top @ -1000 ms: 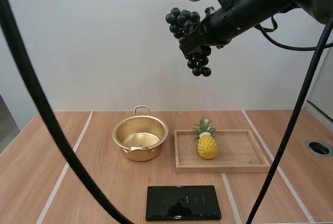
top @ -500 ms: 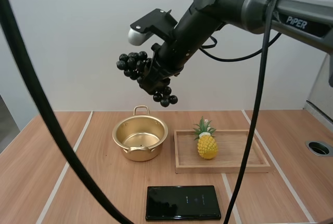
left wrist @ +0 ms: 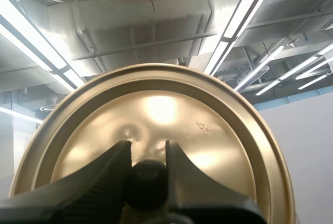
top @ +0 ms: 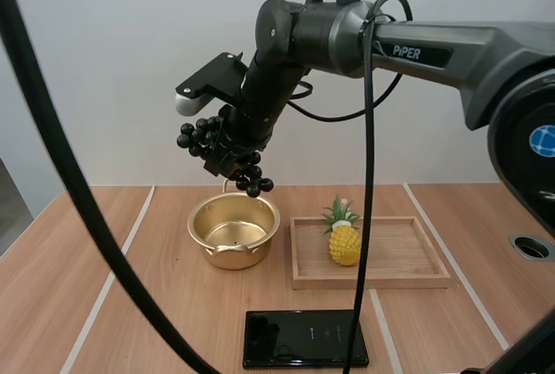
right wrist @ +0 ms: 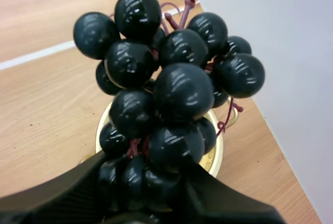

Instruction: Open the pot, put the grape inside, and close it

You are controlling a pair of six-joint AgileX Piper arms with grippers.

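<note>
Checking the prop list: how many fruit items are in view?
2. A bunch of grapes pinched in the right gripper above the open pot; a pineapple standing in the wooden tray beside the pot. The pot's inside shows no fruit.

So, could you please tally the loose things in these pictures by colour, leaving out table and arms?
Gold: 2, the round metal pot and its metal lid.
Black: 2, the bunch of glossy grapes and the flat rectangular slab.
Yellow: 1, the small pineapple.
Wood-brown: 1, the shallow rectangular tray.
Total: 6.

The pot (top: 213, 252) and lid (left wrist: 171, 110) are seen as shiny golden metal, the grapes (right wrist: 177, 91) glossy black, the tray (top: 401, 249) matt wood.
</note>
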